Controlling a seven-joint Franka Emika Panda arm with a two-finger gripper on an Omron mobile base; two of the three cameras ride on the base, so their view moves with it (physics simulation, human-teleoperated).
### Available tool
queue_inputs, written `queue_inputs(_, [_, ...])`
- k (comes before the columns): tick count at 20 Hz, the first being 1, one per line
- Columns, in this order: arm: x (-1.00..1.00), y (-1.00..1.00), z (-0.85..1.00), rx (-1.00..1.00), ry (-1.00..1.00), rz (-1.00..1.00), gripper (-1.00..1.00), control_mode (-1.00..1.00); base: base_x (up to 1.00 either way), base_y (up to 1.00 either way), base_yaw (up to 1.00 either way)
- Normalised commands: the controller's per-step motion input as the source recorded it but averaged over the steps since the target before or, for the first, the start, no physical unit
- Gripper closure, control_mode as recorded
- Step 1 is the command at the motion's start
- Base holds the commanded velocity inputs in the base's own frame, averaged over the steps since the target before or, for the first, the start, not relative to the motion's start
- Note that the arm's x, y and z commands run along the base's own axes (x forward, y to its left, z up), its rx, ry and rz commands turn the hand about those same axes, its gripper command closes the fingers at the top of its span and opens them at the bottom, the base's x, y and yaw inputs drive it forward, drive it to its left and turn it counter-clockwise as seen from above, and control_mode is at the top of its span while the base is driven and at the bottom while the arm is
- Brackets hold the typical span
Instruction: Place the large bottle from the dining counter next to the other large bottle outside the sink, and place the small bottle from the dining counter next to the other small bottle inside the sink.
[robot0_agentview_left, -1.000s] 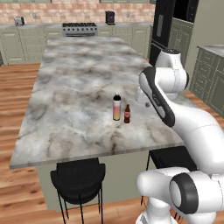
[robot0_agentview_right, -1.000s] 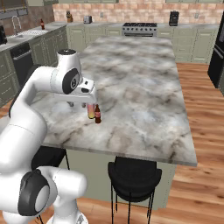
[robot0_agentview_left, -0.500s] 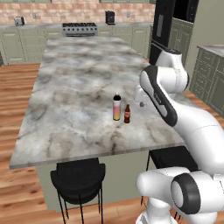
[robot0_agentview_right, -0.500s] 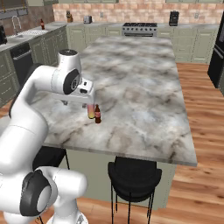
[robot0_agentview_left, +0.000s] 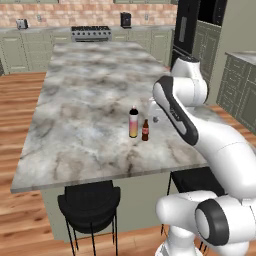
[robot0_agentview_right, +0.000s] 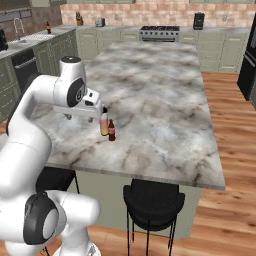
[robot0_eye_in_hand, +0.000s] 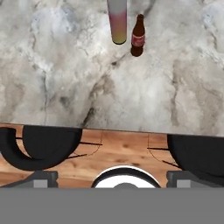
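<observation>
On dining counter (robot0_agentview_left: 90, 100), large bottle (robot0_agentview_left: 133, 122) beside small bottle (robot0_agentview_left: 145, 130)

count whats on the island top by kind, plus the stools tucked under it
Tall pink-orange bottle: 1
Small brown red-labelled bottle: 1
Black stools under the near edge: 2
Total: 4

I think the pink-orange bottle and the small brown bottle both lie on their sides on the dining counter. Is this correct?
Not quite: the pink-orange bottle and the small brown bottle both stand upright, side by side, on the dining counter. The left base view shows it.
</observation>
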Motion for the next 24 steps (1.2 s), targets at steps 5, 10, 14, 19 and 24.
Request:
queue_inputs(5, [0.14,0.12,-0.02,0.0,0.0,0.0,-1.0,-1.0,0.0,0.0,0.0])
queue_inputs(10, [0.2,0.08,-0.02,0.0,0.0,0.0,-1.0,-1.0,0.0,0.0,0.0])
queue_inputs(14, [0.23,0.04,-0.08,0.0,-0.03,0.0,-1.0,-1.0,0.0,0.0,0.0])
queue_inputs(19, [0.19,0.04,-0.17,0.0,-0.1,0.0,-1.0,-1.0,0.0,0.0,0.0])
queue_inputs(24, [0.13,0.02,-0.2,0.0,-0.15,0.0,-1.0,-1.0,0.0,0.0,0.0])
